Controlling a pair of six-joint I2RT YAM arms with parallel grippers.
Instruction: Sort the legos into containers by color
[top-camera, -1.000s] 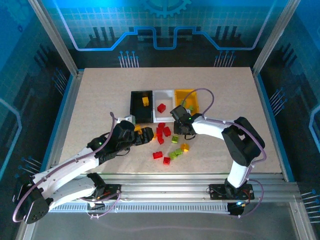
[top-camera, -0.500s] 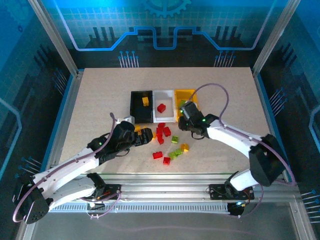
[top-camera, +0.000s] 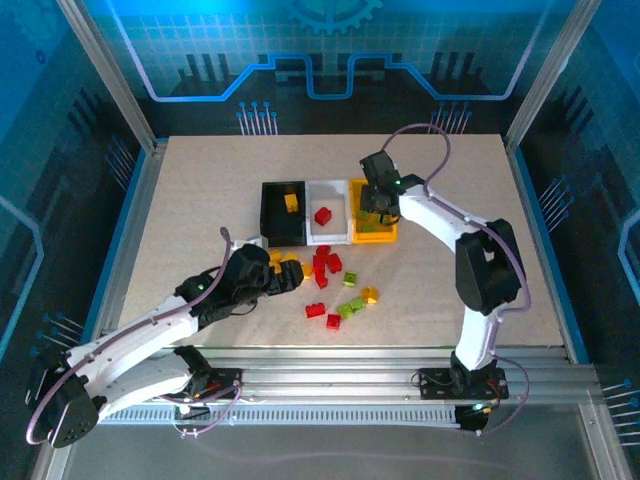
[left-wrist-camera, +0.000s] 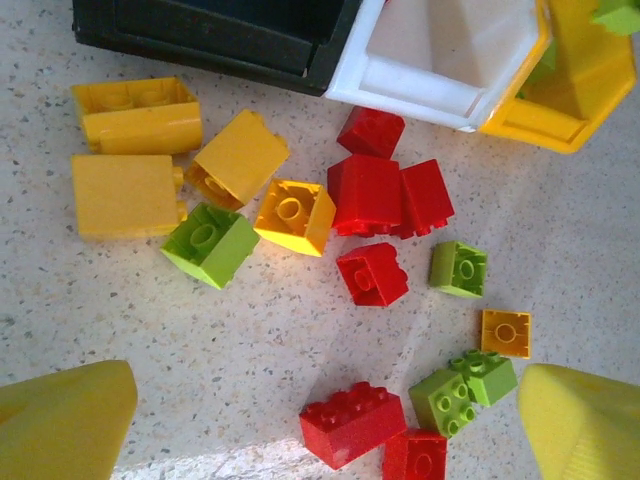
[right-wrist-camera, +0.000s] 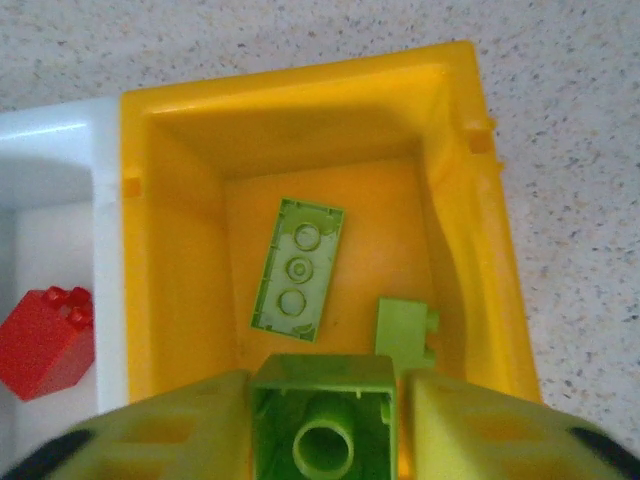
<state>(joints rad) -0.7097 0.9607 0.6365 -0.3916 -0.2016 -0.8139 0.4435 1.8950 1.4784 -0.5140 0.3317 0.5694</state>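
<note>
Here, right claw (right-wrist-camera: 328, 405) brackets a lime brick (right-wrist-camera: 322, 430), hollow underside up; grip unclear.

Black bin (top-camera: 272, 226); white bin (top-camera: 339, 231); yellow bin (right-wrist-camera: 170, 250); red, lime, orange-yellow legos (left-wrist-camera: 365, 195)

Green brick (right-wrist-camera: 322, 420) cut by bottom edge; black bin (left-wrist-camera: 200, 55) cropped.

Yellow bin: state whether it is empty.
Not empty. In the yellow bin lie a long lime green brick and a small lime green brick; the right pincer holds a third lime green brick above it.
</note>
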